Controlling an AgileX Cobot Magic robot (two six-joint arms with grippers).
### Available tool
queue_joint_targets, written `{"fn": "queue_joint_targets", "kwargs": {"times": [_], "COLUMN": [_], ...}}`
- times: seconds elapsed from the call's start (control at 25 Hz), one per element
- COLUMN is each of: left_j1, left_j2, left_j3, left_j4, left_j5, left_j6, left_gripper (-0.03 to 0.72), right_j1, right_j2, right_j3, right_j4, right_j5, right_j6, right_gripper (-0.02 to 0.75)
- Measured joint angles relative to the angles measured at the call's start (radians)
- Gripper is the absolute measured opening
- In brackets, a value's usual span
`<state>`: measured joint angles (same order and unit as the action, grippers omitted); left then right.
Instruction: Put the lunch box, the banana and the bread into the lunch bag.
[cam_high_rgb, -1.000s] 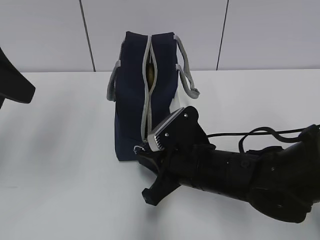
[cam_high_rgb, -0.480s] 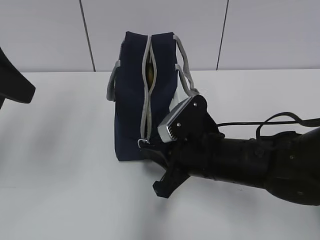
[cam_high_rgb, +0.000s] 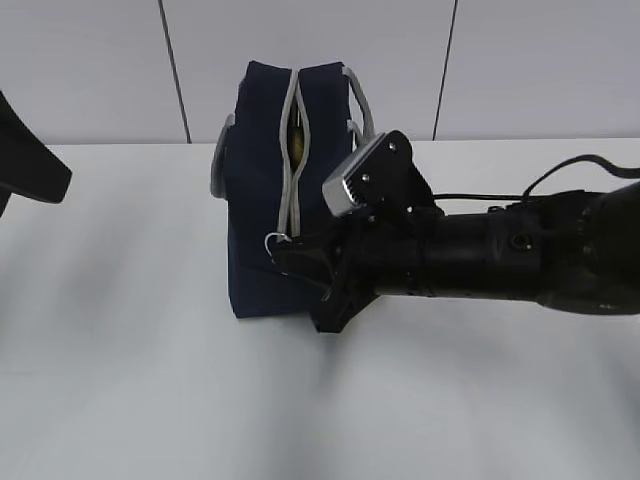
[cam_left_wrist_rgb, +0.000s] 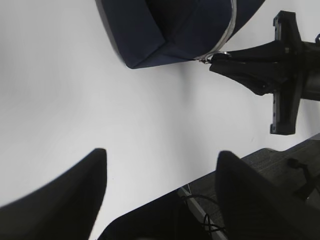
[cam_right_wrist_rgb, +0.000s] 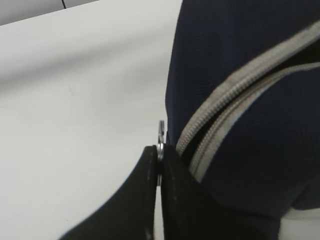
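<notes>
While pinching ring pull (cam_right_wrist_rgb: 160, 134) at lunch bag (cam_high_rgb: 262, 180) near end, right gripper (cam_right_wrist_rgb: 160, 170) clamped; left gripper (cam_left_wrist_rgb: 160, 185) fingers wide, holding nothing.

The lunch bag (cam_high_rgb: 275, 200) stands upright on the table (cam_high_rgb: 120, 330), toward the rear centre, just before the back wall (cam_high_rgb: 540, 60). Its zipper (cam_high_rgb: 292, 165) runs down the near face, and the ring pull (cam_high_rgb: 272, 240) hangs partway down that face. The right gripper (cam_high_rgb: 290, 255) reaches in from the right and meets the bag at the ring pull. The left gripper (cam_left_wrist_rgb: 160, 195) sits well apart, at the far left, above bare table.
</notes>
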<state>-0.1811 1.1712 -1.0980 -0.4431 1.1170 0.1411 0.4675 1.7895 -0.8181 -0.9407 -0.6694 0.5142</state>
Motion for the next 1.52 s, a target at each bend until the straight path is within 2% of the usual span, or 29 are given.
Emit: {"fn": "queue_joint_targets", "kwargs": {"times": [0.16,0.24,0.4,1.04,1.52], "left_j1": [0.0,0.0,0.0,0.0,0.0], "left_j2": [0.0,0.0,0.0,0.0,0.0], "left_j3": [0.0,0.0,0.0,0.0,0.0], "left_j4": [0.0,0.0,0.0,-0.004,-0.07], "left_j5": [-0.021,-0.031,-0.048,-0.094,-0.103], "left_j6": [0.005,0.007,0.01,0.057,0.141], "left_gripper": [0.468,0.468,0.468,0.468,0.468], "right_j1": [-0.029,-0.029,-0.029,-0.029,-0.029], "right_j2": [0.0,0.0,0.0,-0.028,-0.032], "right_j3": [-0.066,-0.096,-0.134,-0.243,-0.351], "right_j4": [-0.215,-0.288,-0.352,-0.408,-0.427], "right_j5": [0.0,-0.011,-0.038,0.009,0.115], "right_j6": [0.172,0.224,0.3,0.437,0.556], "right_gripper": [-0.016,-0.016,-0.016,-0.016,-0.016]}}
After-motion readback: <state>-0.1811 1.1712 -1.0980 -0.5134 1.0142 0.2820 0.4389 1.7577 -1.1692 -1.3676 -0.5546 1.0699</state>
